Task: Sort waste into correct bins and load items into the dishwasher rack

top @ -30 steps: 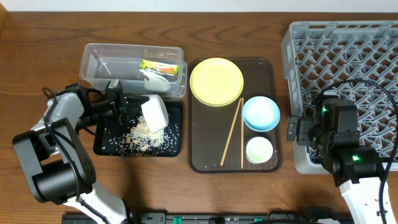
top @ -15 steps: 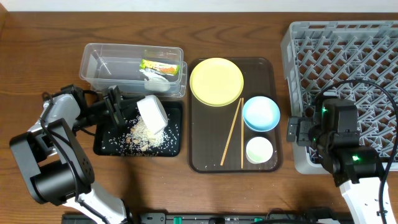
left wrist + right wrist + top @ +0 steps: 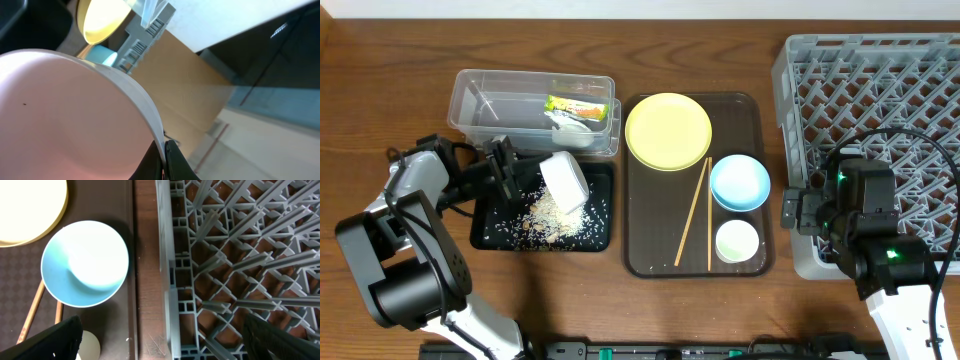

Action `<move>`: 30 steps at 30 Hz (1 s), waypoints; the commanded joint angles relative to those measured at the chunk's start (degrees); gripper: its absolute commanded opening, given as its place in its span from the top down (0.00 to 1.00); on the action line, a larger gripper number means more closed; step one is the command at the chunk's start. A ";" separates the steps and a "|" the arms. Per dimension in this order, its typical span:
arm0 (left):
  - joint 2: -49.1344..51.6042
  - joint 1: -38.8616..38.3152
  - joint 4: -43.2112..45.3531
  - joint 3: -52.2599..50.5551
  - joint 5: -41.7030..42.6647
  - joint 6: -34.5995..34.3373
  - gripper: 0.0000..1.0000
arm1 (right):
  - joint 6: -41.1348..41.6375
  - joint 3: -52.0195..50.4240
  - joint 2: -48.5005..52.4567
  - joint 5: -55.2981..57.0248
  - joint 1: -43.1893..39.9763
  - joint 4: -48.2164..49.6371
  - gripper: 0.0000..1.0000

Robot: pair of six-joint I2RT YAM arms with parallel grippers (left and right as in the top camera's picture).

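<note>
over the black tray [image 3: 492, 235], left pincer [image 3: 520, 172] clamps the tilted white bowl [image 3: 566, 180]; right pincer [image 3: 792, 212] spread apart.

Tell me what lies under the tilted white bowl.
Rice grains lie heaped on the black tray below the white bowl. The part of the tray directly beneath the bowl is covered, so unseen.

the overhead camera looks straight down on the whole table [image 3: 380, 90]. the left wrist camera is very close behind the white bowl [image 3: 60, 115], tilted sideways. the right wrist camera looks down from near, sharing the light-blue bowl [image 3: 84, 262] and rack [image 3: 225, 255] edge with overhead.
</note>
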 commanded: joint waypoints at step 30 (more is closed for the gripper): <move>-6.82 -54.42 44.65 8.98 -79.17 10.43 0.94 | -0.37 1.20 -0.13 -0.24 0.33 0.59 0.01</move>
